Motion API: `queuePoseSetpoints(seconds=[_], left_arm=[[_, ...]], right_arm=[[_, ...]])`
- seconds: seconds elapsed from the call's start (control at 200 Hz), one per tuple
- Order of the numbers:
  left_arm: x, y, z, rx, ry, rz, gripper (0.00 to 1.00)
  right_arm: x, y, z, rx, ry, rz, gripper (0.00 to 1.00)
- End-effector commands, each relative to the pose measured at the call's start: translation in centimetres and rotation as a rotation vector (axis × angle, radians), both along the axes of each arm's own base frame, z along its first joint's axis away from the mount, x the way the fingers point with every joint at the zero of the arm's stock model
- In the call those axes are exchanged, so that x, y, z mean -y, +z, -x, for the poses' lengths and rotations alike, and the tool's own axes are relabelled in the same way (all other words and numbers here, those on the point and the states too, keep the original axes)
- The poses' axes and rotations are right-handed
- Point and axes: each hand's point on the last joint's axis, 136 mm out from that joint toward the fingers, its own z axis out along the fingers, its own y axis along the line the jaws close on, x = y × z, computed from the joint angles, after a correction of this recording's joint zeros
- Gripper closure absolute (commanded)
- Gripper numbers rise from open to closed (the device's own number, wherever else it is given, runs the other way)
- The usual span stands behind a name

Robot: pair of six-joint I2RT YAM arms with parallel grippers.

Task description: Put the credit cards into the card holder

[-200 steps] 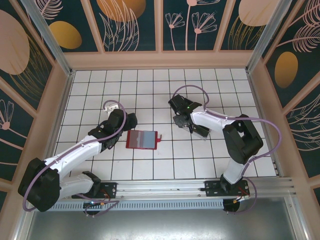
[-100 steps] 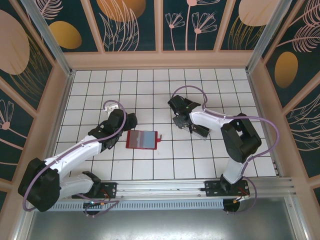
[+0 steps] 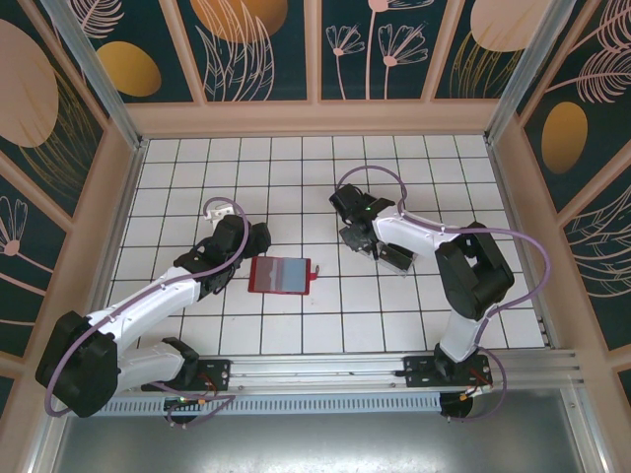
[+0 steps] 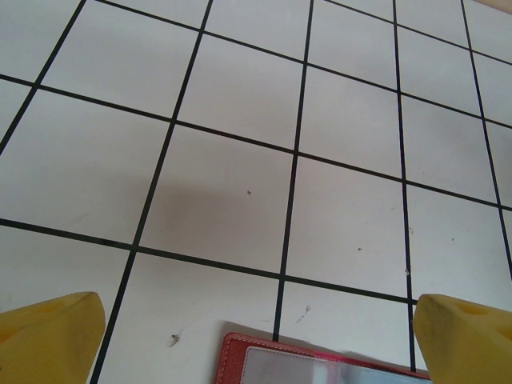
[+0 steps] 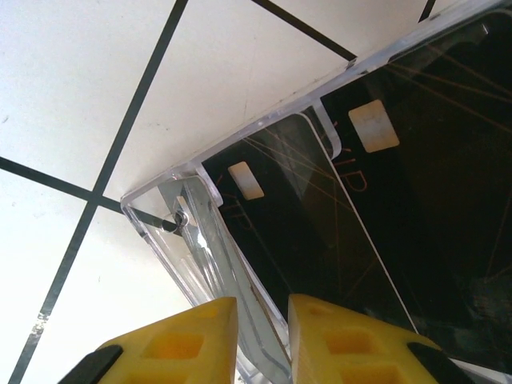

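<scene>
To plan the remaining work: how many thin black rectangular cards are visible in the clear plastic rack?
2. One thin black card sits nearest the right gripper; the second card sits beside it. Others may be hidden.

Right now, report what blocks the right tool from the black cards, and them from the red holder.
The clear plastic rack's end wall sits in the right tool's gap, beside the black rectangular cards. Nothing visible lies toward the flat red card holder.

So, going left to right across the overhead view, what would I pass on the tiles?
Left end effector → red card holder → right end effector, at a clear rack of dark cards.
</scene>
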Motion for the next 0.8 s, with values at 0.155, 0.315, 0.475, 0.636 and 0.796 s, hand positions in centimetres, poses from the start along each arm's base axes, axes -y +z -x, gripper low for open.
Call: queuePoseSetpoints(seconds=[0.155,0.315,0.475,0.636,0.796], left_arm=[[0.0,-0.1,0.1,0.002,0.005,0.008,0.02],[0.1,0.0,0.1,0.002,0.003,0.011,0.01],[0.2,0.0,0.0,0.002,-0.001,0.014,0.02],[0.5,0.1,-0.1,-0.001,-0.009,0.019,0.01],[0.7,0.1,-0.4,-0.006,-0.017,0.013,0.02]], right_arm=[[-0.1,0.2,0.5,-0.029,0.022,-0.002,0.85],[-0.2,-0.3,0.7,-0.04,0.025,-0.006,0.92],[-0.4,0.4,0.5,-0.034,0.029,-0.017,0.96],[-1.0,1.8,0.3,-0.021,0.036,-0.038,1.0],[-1.2,3.2,0.1,0.007,0.038,-0.034,1.0]])
